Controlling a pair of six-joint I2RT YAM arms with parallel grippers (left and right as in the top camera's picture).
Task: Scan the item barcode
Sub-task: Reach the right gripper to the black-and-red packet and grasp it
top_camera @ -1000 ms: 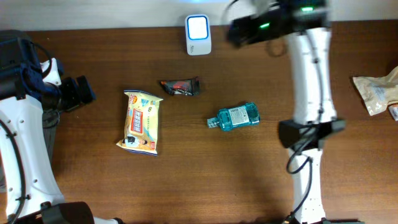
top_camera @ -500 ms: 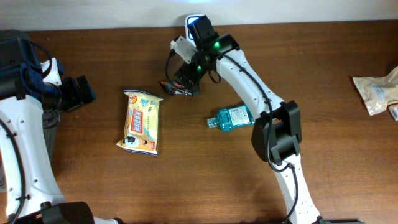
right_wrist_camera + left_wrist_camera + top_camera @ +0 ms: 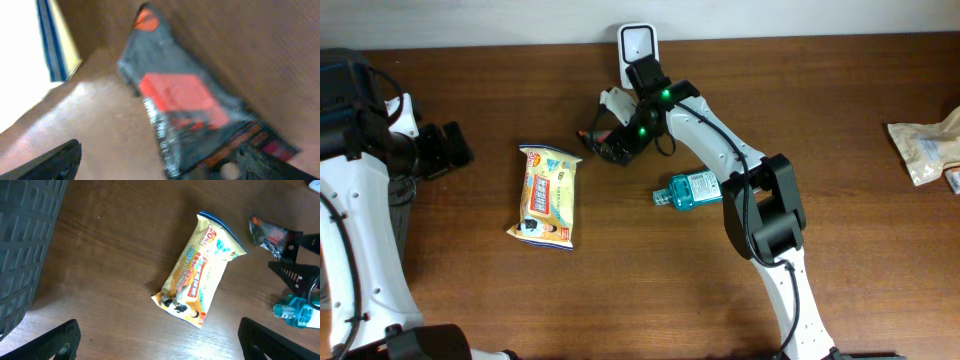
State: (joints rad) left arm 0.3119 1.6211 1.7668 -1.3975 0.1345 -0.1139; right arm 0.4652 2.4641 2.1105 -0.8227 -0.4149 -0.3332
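Overhead: right hand (image 3: 612, 140), fingers apart, low over the dark red-and-black packet (image 3: 185, 100), which lies flat on the bench (image 3: 840, 260) near the white scanner (image 3: 638, 45). Blue bottle (image 3: 695, 188) on its side just beside the arm, blue liquid inside. Grey basket (image 3: 25, 245): contents hidden. Yellow pouch (image 3: 548, 195) lies apart. Left hand (image 3: 448, 150) apart, empty.

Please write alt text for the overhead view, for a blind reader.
The right end effector, open, is over a small black and red packet near the white scanner at the far edge of the brown table. A yellow snack bag and a blue bottle lie nearby; the left end effector is open at the left.
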